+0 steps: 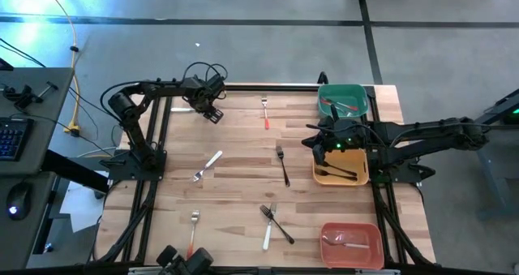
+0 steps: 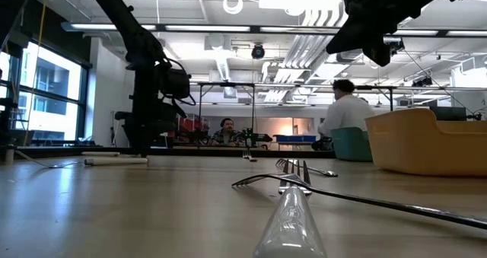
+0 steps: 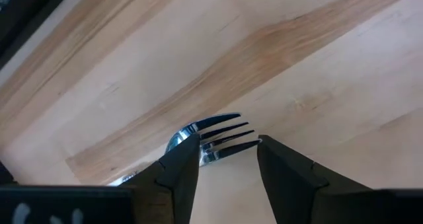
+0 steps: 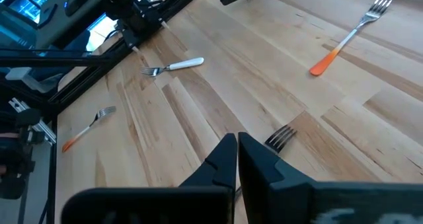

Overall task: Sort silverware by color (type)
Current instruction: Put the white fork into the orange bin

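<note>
My left gripper point(image 1: 213, 111) point(image 3: 228, 145) hangs open over the far left part of the table, above a fork point(image 3: 221, 133) that lies flat. The fork's pale handle point(image 1: 182, 109) points toward the left edge, and its tines show between my fingers without touching them. My right gripper point(image 1: 313, 143) point(image 4: 236, 142) is shut and empty, raised above the table beside the yellow bin point(image 1: 340, 178). A black-handled fork point(image 1: 282, 165) lies just left of it. More forks lie loose: red-orange point(image 1: 265, 114) point(image 1: 193, 234), white point(image 1: 208, 165), and a white and a black one crossed point(image 1: 272, 225).
Three bins stand along the right side: a green one point(image 1: 362, 91) at the far end with red-orange utensils, the yellow one holding black forks, and a red one point(image 1: 375, 230) near the front with a white utensil. Black frame rails run along the table's edges. People sit in the room beyond.
</note>
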`<act>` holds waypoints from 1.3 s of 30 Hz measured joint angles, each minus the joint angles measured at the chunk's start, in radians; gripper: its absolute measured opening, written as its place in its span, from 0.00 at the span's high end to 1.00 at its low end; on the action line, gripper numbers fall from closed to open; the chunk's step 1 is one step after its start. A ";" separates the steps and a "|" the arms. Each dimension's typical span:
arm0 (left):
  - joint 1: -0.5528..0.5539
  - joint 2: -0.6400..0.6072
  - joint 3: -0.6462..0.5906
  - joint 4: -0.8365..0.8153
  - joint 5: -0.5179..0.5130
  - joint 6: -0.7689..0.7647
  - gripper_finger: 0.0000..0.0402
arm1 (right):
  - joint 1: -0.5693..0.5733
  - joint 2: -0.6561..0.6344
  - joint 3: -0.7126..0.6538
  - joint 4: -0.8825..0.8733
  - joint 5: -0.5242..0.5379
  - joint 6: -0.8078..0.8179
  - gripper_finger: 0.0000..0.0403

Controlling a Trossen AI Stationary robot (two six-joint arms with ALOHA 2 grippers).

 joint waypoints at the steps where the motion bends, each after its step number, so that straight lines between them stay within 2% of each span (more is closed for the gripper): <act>1: 0.000 0.000 0.000 0.004 -0.001 0.011 0.64 | 0.000 0.000 0.000 0.000 0.001 0.000 1.00; 9: 0.003 0.003 -0.001 0.035 -0.006 0.085 0.74 | 0.000 0.000 0.000 0.000 0.001 0.000 1.00; 19: 0.007 -0.010 0.001 0.048 0.021 0.133 0.98 | 0.000 0.000 0.000 0.018 0.000 0.000 1.00; 21: 0.008 -0.031 -0.002 0.045 0.052 0.126 0.98 | 0.000 0.000 0.000 0.029 0.000 0.000 1.00; 28: 0.014 -0.155 -0.004 0.033 0.264 0.047 1.00 | 0.000 0.000 0.000 0.045 -0.001 -0.005 1.00; 36: -0.002 -0.328 -0.004 -0.009 0.360 0.053 1.00 | 0.000 0.000 0.000 0.045 -0.001 -0.008 1.00; 39: -0.004 -0.398 -0.004 0.005 0.440 0.033 1.00 | 0.000 0.000 0.000 0.050 -0.001 -0.024 1.00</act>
